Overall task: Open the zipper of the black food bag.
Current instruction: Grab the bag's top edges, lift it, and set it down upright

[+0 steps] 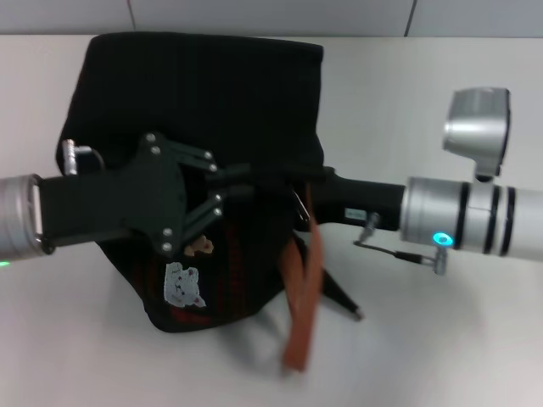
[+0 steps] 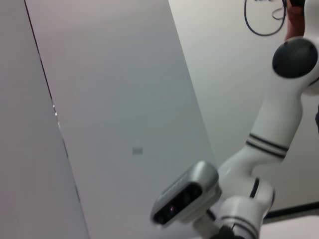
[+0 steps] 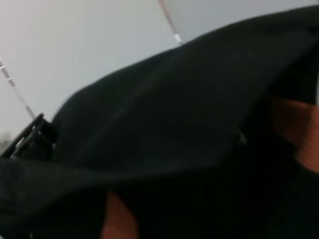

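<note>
The black food bag [image 1: 204, 93] stands at the middle of the white table, with bear patches [image 1: 182, 284] on its near side and an orange-brown handle [image 1: 304, 288] hanging down at its right. My left gripper [image 1: 242, 178] reaches in from the left over the bag's top. My right gripper [image 1: 293, 180] comes in from the right and meets it there; both are lost against the black fabric. The zipper cannot be made out. The right wrist view is filled by black fabric [image 3: 164, 114] and orange webbing [image 3: 294, 124].
The white table [image 1: 441, 339] spreads around the bag. A light wall [image 1: 271, 15] runs behind it. The left wrist view looks away at wall panels [image 2: 114, 99] and a white robot arm [image 2: 279, 124] with a grey camera [image 2: 187, 191].
</note>
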### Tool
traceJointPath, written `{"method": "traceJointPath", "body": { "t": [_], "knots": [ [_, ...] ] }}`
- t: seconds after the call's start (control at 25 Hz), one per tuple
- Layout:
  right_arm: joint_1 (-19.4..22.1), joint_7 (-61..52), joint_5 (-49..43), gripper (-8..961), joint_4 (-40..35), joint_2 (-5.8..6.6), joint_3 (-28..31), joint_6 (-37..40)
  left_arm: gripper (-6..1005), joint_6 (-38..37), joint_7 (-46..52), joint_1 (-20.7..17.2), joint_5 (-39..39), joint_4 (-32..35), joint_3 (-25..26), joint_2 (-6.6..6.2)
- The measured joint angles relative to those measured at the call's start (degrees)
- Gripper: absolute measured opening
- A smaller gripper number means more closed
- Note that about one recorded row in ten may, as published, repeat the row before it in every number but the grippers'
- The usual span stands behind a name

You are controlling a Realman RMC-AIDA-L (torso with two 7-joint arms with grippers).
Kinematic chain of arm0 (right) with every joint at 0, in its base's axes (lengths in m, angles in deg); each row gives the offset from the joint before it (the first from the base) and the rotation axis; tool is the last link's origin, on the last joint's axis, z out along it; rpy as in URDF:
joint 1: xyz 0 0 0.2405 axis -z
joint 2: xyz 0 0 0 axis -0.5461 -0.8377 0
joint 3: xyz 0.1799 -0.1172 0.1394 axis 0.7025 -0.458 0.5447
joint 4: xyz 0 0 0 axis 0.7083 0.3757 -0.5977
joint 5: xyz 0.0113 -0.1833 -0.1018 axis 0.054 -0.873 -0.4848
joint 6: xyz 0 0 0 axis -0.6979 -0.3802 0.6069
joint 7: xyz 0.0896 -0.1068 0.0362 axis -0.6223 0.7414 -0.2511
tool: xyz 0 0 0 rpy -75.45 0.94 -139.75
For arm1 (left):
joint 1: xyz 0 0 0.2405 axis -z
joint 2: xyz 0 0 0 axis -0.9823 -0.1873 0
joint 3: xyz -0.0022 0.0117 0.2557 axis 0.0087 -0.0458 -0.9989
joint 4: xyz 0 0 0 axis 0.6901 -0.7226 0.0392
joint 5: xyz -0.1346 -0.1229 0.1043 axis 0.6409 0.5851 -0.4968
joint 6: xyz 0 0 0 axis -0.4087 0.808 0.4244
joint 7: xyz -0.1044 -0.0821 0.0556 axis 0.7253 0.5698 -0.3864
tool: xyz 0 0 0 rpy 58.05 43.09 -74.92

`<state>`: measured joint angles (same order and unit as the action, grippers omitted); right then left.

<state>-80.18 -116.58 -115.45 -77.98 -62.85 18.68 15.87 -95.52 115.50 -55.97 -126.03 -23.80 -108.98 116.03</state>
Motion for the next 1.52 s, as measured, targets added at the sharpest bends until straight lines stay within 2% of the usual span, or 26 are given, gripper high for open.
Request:
{"method": "traceJointPath", "body": {
  "t": [0.2, 0.4, 0.56, 0.72, 0.96, 1.16, 1.4, 1.52],
  "knots": [
    [5.59, -2.15, 0.16, 753, -4.40, 0.31, 0.18, 2.10, 92, 2.02, -0.76, 0.14, -0.07, -1.85, -0.84, 0.07],
    [9.91, -4.69, 0.21, 754, -9.21, 0.56, 0.72, 9.60, 92, 2.55, -0.77, 0.12, 0.02, -2.14, -0.40, 0.05],
    [12.50, -5.53, 0.23, 754, -11.62, 0.61, 4.44, 16.00, 92, 3.71, -1.64, -0.38, 3.65, -3.89, -0.39, 0.06],
    [13.92, -4.03, 0.27, 753, -11.86, 0.61, 8.62, 18.88, 92, 3.64, -5.01, -1.98, 10.21, -6.54, -0.32, -0.01],
    [13.41, -0.96, 2.61, 753, -8.77, 0.39, 9.53, 19.71, 91, 3.82, -8.40, -3.50, 13.01, -8.64, -0.26, -0.06],
    [11.28, -0.22, 5.38, 754, -6.42, 0.30, 9.52, 19.31, 91, 3.64, -12.29, -3.49, 13.18, -11.14, -0.34, -0.02],
    [7.54, -0.49, 5.39, 661, -4.81, 0.23, 8.94, 18.01, 91, 3.63, -12.61, -3.46, 13.21, -11.95, -0.64, 0.02],
    [6.19, -0.55, 5.29, 545, -3.96, 0.15, 8.87, 17.00, 91, 3.63, -12.62, -3.49, 13.20, -11.97, -0.69, 0.03]
  ]
}}
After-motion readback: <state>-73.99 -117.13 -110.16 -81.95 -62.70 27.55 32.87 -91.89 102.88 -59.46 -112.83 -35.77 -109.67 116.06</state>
